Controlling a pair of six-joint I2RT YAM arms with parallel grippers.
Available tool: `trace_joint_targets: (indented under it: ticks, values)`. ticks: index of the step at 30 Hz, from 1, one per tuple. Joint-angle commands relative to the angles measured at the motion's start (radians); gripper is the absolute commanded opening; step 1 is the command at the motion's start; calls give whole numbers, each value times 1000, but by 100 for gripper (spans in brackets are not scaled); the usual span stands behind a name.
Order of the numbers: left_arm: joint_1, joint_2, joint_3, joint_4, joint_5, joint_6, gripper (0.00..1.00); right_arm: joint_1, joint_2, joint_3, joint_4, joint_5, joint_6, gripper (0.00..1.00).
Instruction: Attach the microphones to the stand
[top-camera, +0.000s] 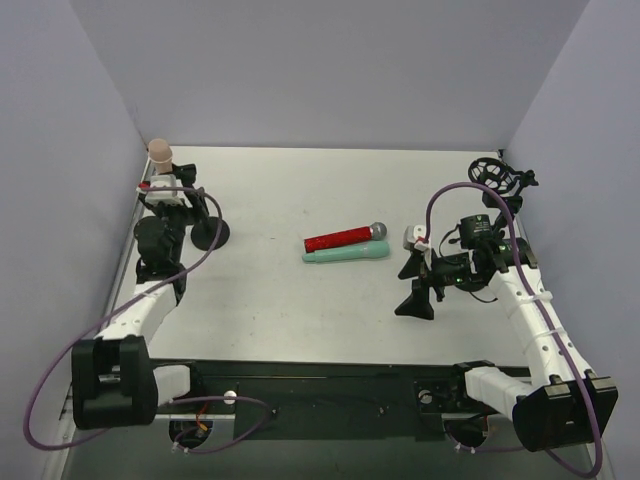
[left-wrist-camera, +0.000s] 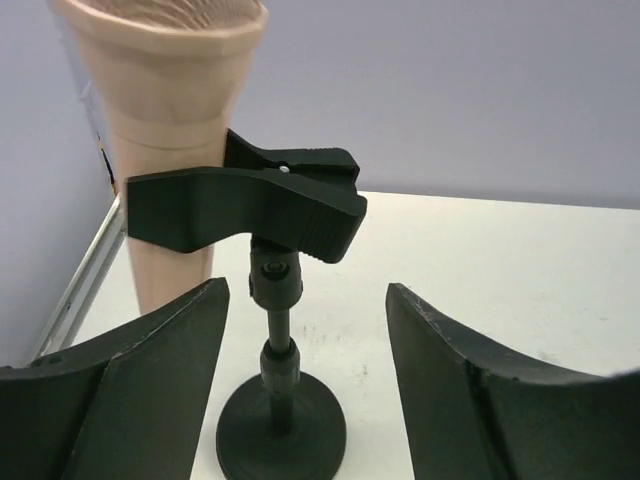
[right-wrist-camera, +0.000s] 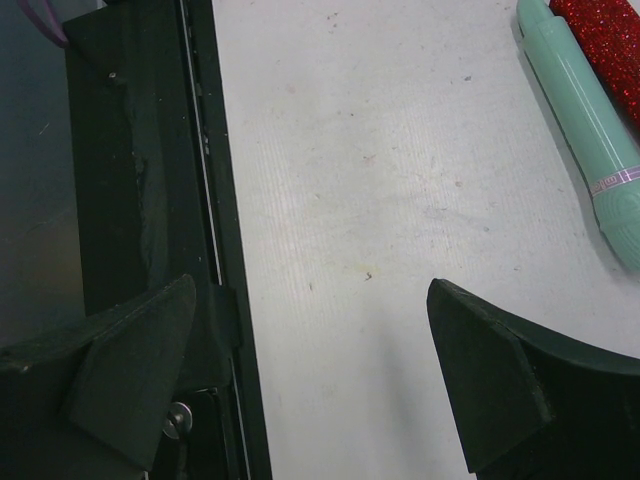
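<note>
Your left gripper (left-wrist-camera: 305, 300) is open and empty, the pink microphone (left-wrist-camera: 170, 110) just ahead in the clip (left-wrist-camera: 250, 205) of the stand (left-wrist-camera: 281, 425), and your right gripper (right-wrist-camera: 310, 330), open too, has the green microphone (right-wrist-camera: 590, 130) and red microphone (right-wrist-camera: 605, 40) ahead to one side.

walls: plain pale lavender back wall (top-camera: 320, 70) across the top, matching side walls (top-camera: 60, 150) down left and right | counter (top-camera: 300, 310): white, matte, faintly scuffed, centre of frame | lower edge: black plate (top-camera: 330, 390) | light: even, soft shadows
</note>
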Motion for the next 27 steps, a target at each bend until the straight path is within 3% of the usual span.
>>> trace_joint_targets:
  ticks: [1,9,15,18,20,26,27]
  values:
    - [-2,-196,7,-292,-31,-117,76,-9,-27,42,-44,-17,-37,94]
    - [-2,-514,75,-713,96,-226,89,-12,-86,108,-142,90,-43,94]
    - [-37,-606,98,-843,257,-278,89,-22,-168,206,-260,288,47,94]
    - [-144,-629,87,-904,257,-255,90,-36,-215,238,-280,354,143,94]
    - [-202,-656,72,-928,227,-220,90,-74,-255,240,-280,350,205,94]
    - [-345,-747,-8,-965,152,-159,91,-373,-347,265,-246,331,374,94]
    - [-370,-762,-9,-974,142,-151,91,-398,-359,263,-217,371,464,94]
